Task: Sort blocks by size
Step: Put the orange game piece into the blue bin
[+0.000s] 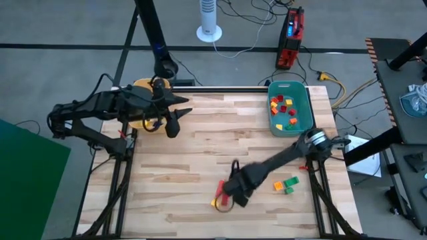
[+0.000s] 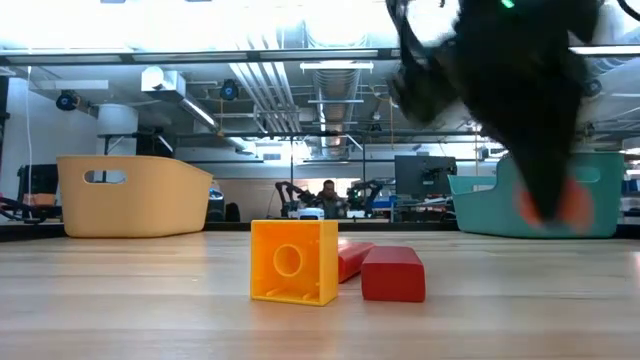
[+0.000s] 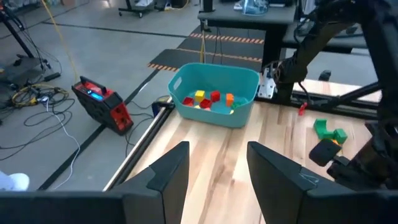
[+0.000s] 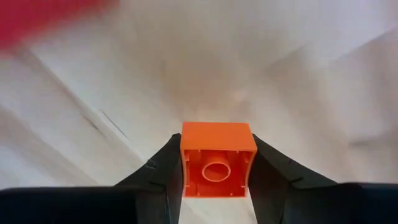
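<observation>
Right gripper [image 4: 216, 171] pinching an orange cube [image 4: 217, 158] just above the table's [image 1: 200, 153] near edge, beside red blocks [image 2: 392, 273] and a yellow cube [image 2: 293, 260]. Left gripper [image 3: 217, 165] spread, empty, waiting near the yellow bin [image 2: 135, 195]. Risks: cube slipping on the carry to the teal bin [image 1: 291, 108], or a swing knocking neighbouring blocks off the edge.

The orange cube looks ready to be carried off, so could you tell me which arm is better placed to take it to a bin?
The right. Its tool is already shut on the orange cube, low over the table's front. The left tool hangs open and empty near the yellow bin, far away.
</observation>
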Available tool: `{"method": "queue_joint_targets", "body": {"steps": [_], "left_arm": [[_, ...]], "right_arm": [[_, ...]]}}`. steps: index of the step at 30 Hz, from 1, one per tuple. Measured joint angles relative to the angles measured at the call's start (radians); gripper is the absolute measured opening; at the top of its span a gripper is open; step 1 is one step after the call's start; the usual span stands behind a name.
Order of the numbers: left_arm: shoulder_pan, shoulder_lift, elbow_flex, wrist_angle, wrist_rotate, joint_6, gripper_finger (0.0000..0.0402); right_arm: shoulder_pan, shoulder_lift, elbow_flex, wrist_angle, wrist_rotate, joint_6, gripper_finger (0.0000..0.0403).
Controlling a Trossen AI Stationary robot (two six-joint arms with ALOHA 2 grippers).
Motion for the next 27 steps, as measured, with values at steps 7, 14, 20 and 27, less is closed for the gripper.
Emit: {"method": "queue_joint_targets", "body": {"steps": [7, 14, 20, 27], "left_arm": [[0.005, 0.083, 0.101, 0.0, -0.105, 0.004, 0.0149], [0.026, 0.184, 0.26, -0.067, -0.237, 0.063, 0.0149], [0.039, 0.268, 0.449, -0.243, -0.359, -0.014, 0.0149], [0.038, 0.347, 0.599, -0.333, -0.393, -0.091, 0.0149]], "right_arm": [[-0.22, -0.24, 0.009, -0.097, 0.182, -0.119, 0.0125], [-0.605, -0.469, 0.009, -0.167, 0.399, -0.275, 0.0125], [-0.888, -0.583, 0.009, -0.162, 0.443, -0.391, 0.0125], [-1.05, -0.633, 0.008, -0.164, 0.457, -0.536, 0.0125]]}}
